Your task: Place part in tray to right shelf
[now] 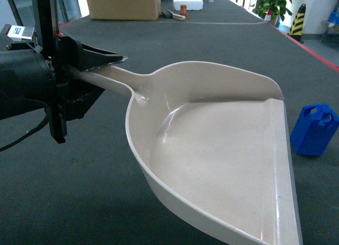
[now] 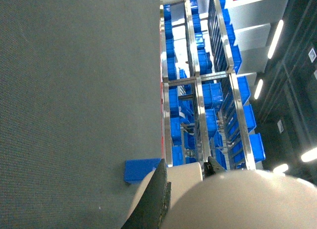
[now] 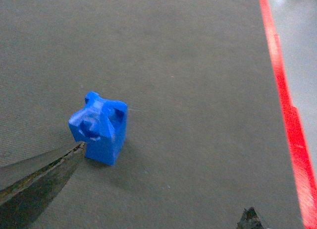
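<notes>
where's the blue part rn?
The part stands upright on the grey carpet at the head view's right edge, just right of the tray's front lip, not in it; the right wrist view shows it untouched.

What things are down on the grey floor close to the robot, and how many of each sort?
Cream scoop, held by its handle in the left gripper: 1
Small blue block, standing on the carpet: 1
Total: 2
</notes>
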